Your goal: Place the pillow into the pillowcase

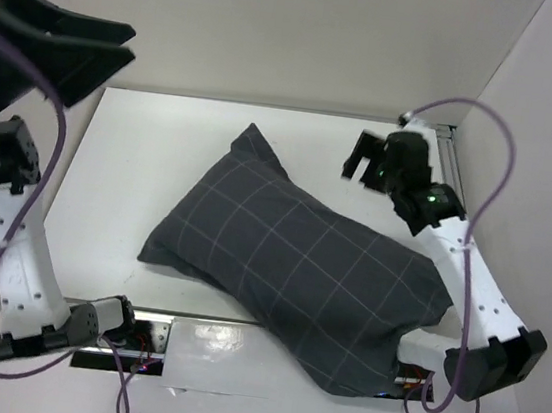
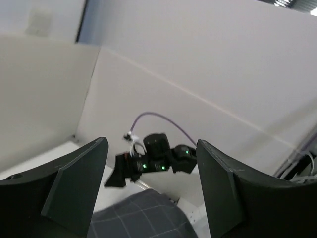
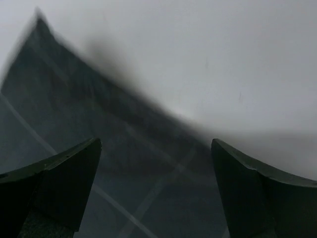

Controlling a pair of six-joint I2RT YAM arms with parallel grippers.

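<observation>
The dark grey checked pillowcase (image 1: pixel 300 260) lies plump and slantwise across the white table (image 1: pixel 129 168), one corner pointing to the far side. The pillow is hidden; no white cushion shows. My left gripper (image 1: pixel 125 45) hangs high at the far left, well clear of the cloth, jaws wide with nothing between them (image 2: pixel 151 144). A corner of the pillowcase (image 2: pixel 138 215) lies far below it. My right gripper (image 1: pixel 358 156) hovers open just beyond the pillowcase's far right edge. In the right wrist view its gripper (image 3: pixel 156 144) frames blurred checked pillowcase (image 3: pixel 99 148) with nothing held.
White walls close in the table at the back and on both sides. A metal rail (image 1: pixel 451 158) runs along the right wall. Purple cables (image 1: pixel 495 143) loop off both arms. The right arm's base (image 1: pixel 489 359) stands next to the pillowcase's near corner.
</observation>
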